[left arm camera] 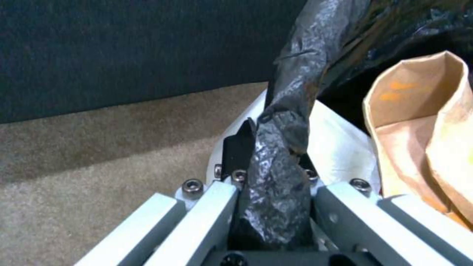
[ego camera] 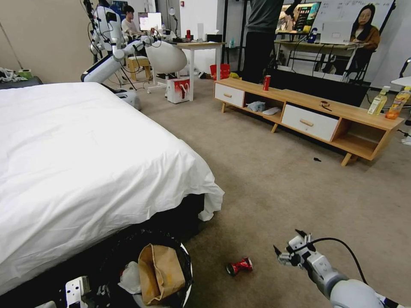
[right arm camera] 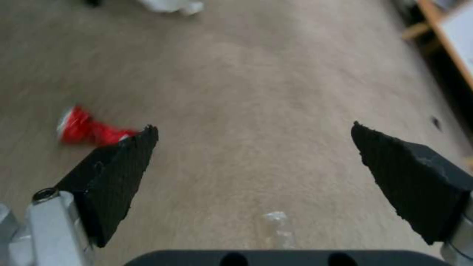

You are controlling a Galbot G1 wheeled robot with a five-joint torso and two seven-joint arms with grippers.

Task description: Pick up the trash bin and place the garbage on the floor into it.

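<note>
Left gripper first: its jaws are clamped on the black-bagged rim of the trash bin, a thick fold of crinkly liner squeezed between them. In the head view that bin sits low at the foot of the bed, with the tan paper bag and a crumpled white tissue already inside (the left wrist view has the same paper bag pressing up close beside the pinched liner).

Over to the right gripper: jaws spread wide apart, holding nothing, hovering above the carpet. The crushed red can lies on the floor just beyond one black pad, not touched. From the head view, the right gripper hangs near that can, which lies between it and the bin. The right wrist view adds a small clear scrap on the carpet under the gripper.
</note>
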